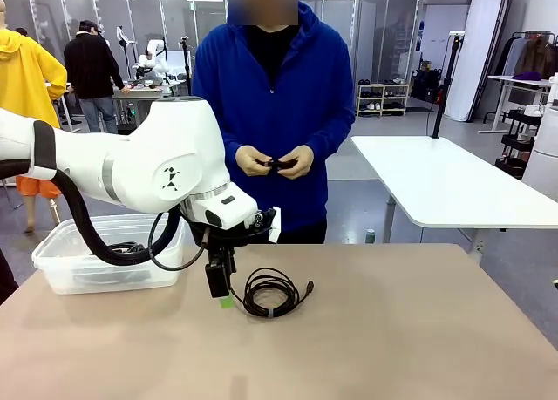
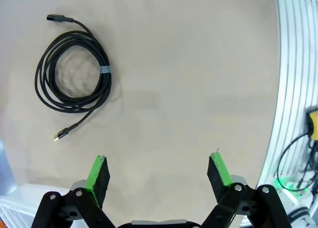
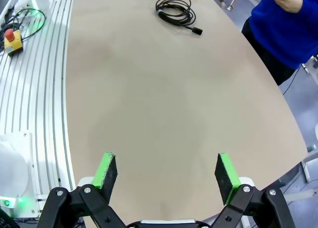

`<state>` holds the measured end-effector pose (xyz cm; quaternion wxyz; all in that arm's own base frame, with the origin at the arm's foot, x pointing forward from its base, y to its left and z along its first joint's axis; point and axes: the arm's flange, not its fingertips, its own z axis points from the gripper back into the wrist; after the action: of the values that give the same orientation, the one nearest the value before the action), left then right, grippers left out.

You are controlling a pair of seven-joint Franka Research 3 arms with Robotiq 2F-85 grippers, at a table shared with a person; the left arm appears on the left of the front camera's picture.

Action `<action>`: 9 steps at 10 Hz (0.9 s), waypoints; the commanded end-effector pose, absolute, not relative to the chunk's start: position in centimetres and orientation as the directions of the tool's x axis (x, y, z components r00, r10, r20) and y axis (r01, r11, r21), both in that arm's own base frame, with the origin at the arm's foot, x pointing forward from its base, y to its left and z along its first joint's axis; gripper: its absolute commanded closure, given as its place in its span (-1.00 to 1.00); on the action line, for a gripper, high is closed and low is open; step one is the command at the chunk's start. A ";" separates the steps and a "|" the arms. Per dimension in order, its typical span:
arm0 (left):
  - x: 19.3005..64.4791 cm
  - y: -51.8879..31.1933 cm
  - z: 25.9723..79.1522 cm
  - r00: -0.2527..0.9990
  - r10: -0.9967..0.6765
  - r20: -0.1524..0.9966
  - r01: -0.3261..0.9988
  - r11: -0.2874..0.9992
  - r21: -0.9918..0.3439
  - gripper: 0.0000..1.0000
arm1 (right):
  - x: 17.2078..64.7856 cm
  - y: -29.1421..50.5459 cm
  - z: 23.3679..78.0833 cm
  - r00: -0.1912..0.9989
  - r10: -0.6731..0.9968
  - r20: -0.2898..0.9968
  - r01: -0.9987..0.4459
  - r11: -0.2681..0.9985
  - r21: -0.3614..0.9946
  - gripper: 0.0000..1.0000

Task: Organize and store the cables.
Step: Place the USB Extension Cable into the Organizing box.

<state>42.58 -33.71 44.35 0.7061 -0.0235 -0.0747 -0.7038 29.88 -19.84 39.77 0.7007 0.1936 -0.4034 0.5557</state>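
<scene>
A black cable [image 1: 271,293] wound into a loop lies on the tan table [image 1: 392,330], its plug end pointing right. My left gripper [image 1: 221,291] hangs just left of it, pointing down, open and empty. In the left wrist view the same cable [image 2: 73,73] lies at the upper left, apart from the green-padded fingers [image 2: 98,173], and my left gripper [image 2: 159,172] holds nothing. My right gripper [image 3: 164,172] stands open over bare table, with the cable [image 3: 175,10] far off at the top. More black cables [image 1: 125,247] lie in the clear bin. The person's hands [image 1: 275,164] hold a small black cable.
A clear plastic bin [image 1: 105,259] stands at the table's far left, behind my left arm. The person in a blue hoodie [image 1: 275,95] stands at the far edge. A red stop button [image 3: 12,37] sits on the ribbed rail beside the table.
</scene>
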 end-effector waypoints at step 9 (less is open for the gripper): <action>48.6 -40.1 36.2 0.057 -0.997 0.061 0.994 0.062 0.085 -1.00 | 29.8 -19.8 40.0 0.063 0.608 0.792 -0.933 0.318 -0.170 -1.00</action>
<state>48.40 -39.70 36.19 0.7169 0.0061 -0.0479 -0.6955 29.68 -19.82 39.89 0.7022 0.1961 -0.4041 0.5524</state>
